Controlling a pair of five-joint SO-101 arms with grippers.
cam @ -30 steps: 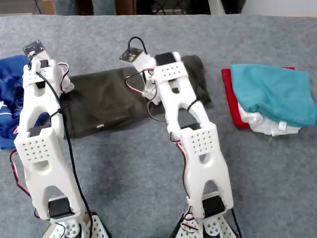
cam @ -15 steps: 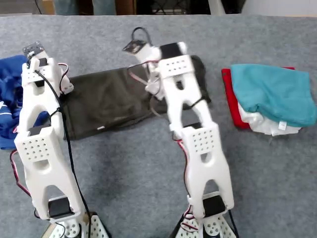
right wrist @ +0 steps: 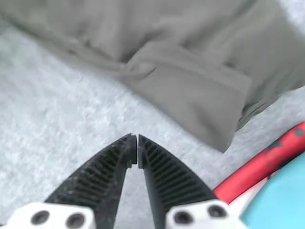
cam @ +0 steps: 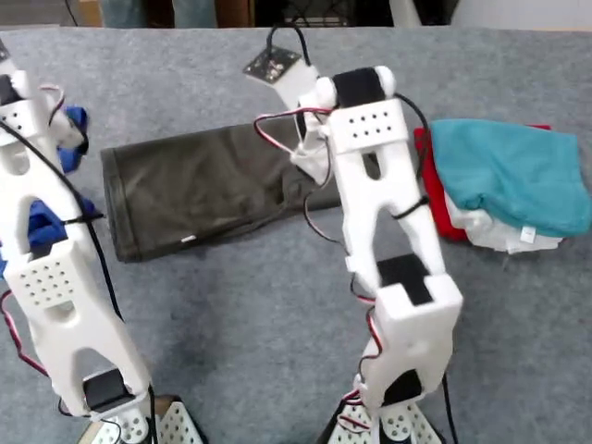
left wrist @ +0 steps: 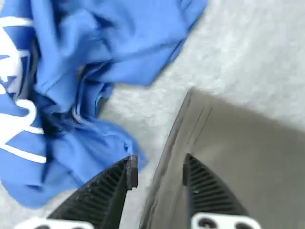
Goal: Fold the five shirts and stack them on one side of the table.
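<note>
While both grippers held nothing, we judged the olive shirt (cam: 203, 190) half folded: a long, flat, dark band across the middle of the high view, with a flap doubled over at its right end. Our left gripper (left wrist: 156, 171) hung with fingers apart over the band's left edge, beside the crumpled blue shirt (left wrist: 71, 71). Our right gripper (right wrist: 137, 148), fingers pressed together, hung over the table (cam: 231, 324) near the other end. Next we needed to pinch an end, fold across, then carry it to the stack (cam: 509, 171) at right.

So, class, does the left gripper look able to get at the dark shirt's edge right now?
Probably yes: the left gripper is open over the edge of the dark shirt, with nothing between.
</note>
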